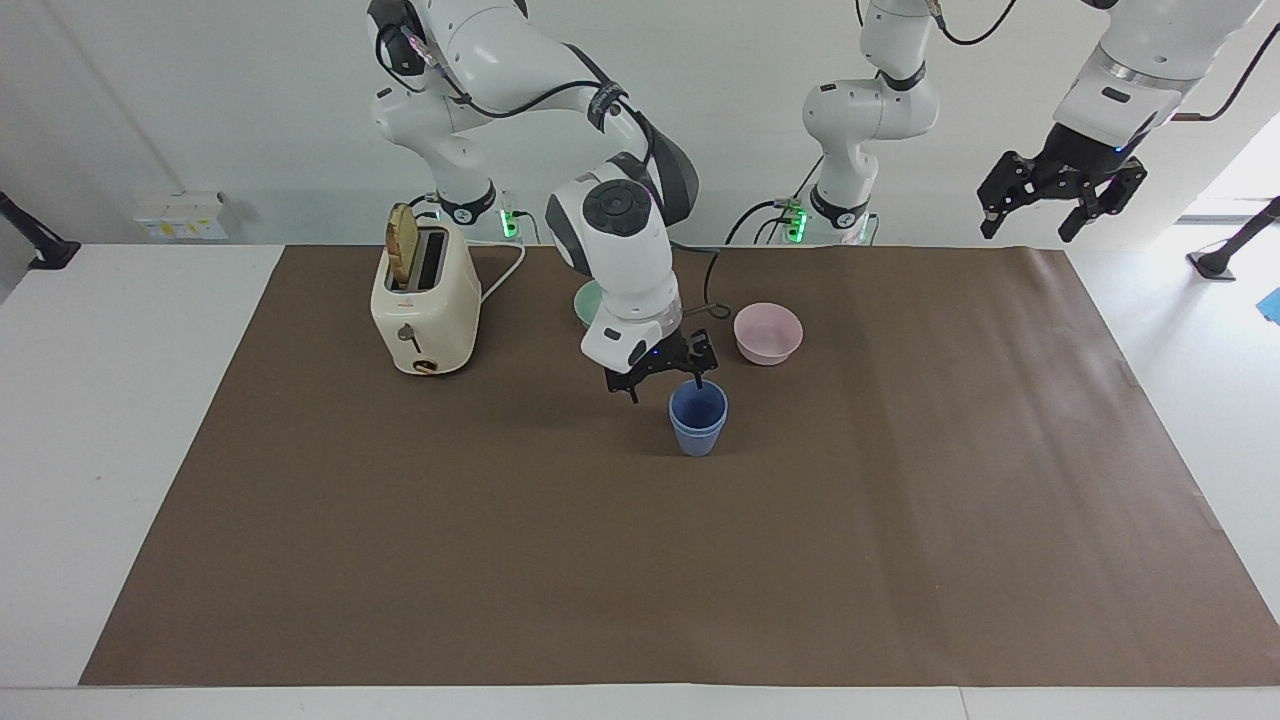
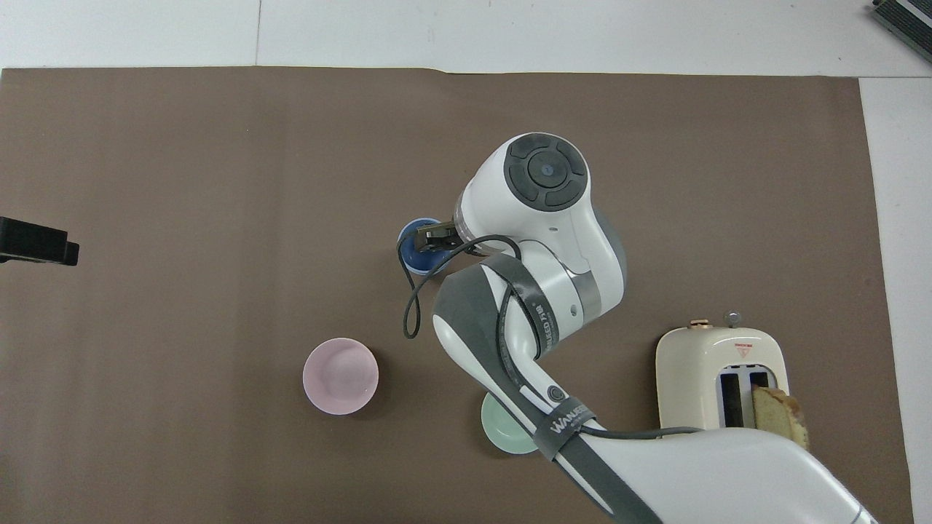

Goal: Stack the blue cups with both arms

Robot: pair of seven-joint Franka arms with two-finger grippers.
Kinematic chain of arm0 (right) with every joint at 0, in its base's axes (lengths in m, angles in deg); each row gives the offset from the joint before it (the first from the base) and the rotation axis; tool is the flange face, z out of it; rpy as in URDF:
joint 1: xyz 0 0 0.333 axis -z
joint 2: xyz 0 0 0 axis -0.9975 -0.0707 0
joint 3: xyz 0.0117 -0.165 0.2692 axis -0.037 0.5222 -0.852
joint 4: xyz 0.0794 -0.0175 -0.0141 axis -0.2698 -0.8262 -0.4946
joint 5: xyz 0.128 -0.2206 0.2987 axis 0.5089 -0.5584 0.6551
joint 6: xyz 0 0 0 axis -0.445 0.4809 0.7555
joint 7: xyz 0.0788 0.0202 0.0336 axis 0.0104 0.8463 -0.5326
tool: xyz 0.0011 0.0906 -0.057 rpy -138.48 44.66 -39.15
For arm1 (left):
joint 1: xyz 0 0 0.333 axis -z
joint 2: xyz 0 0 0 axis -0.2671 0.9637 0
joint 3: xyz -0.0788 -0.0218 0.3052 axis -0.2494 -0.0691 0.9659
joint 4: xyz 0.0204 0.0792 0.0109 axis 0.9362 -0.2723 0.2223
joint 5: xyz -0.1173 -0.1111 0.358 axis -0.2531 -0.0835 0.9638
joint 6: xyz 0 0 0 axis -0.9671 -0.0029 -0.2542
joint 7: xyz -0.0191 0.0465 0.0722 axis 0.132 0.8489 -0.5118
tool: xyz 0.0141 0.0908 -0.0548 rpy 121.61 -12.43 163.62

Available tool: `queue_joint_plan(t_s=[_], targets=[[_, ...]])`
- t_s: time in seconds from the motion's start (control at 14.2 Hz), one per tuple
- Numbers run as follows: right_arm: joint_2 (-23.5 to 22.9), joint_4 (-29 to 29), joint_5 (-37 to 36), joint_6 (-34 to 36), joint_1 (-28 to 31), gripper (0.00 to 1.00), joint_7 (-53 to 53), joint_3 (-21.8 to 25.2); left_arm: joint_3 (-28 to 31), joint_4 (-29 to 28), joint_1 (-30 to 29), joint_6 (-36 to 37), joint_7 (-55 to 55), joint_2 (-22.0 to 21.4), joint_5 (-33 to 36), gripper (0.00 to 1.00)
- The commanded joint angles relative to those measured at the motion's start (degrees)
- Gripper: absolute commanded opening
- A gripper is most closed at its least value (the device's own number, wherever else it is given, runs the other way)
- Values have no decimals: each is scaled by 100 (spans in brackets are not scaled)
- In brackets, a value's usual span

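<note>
On my feed the two blue cups (image 1: 698, 418) are nested one inside the other and stand upright on the brown mat (image 1: 900, 520), around the middle of the counter (image 1: 130, 420) and somewhat toward the edge where the robots stand. From above only part of the stack's rim (image 2: 409, 247) shows beside the arm.

My right end effector (image 1: 663, 375) hangs just above the stack, over the rim on the side toward the right arm's end. Its fingers are spread apart and grip nothing; one fingertip (image 1: 697, 381) points down at the cup mouth, the other (image 1: 633, 394) stands clear of the cups to the side. I cannot tell whether the near fingertip touches the rim.

My left end effector (image 1: 1062, 196) waits high in the air over the side of the counter at the left arm's end, about midway between front and back. Its fingers are open and empty. From above only a black piece of it (image 2: 36, 241) enters at the frame edge.

The pink bowl (image 1: 768, 333) sits nearer to the robots than the cups, toward the left arm's end. The mint-green bowl (image 1: 588, 302) is partly hidden by the right arm. The cream toaster (image 1: 424, 302), with a slice of bread (image 1: 403, 245) standing in one slot, sits toward the right arm's end, close to the robots' edge.
</note>
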Motion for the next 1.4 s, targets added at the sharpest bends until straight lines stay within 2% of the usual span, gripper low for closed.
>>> queue_joint_plan(t_s=[0.0, 0.28, 0.56, 0.84, 0.98, 1.33], targets=[[339, 16, -85, 385, 415, 100, -75, -36, 30, -202, 17, -129, -15, -153, -65, 100], [753, 139, -261, 1106, 916, 100, -444, -10, 30, -202, -18, -155, 12, -57, -64, 100], [1226, 139, -533, 1187, 1566, 100, -663, -1, 30, -211, -36, -68, 12, -74, -56, 100], [1631, 122, -675, 1582, 2199, 100, -1331, -1, 39, -211, -36, -59, 12, -74, -56, 100], [1790, 104, -823, 1976, 2332, 100, -1542, 43, 39, -211, -54, -59, 12, -74, -56, 100], [2045, 121, -938, 2434, 2684, 100, -1832, 61, 48, -211, -71, -59, 12, -74, -56, 100]])
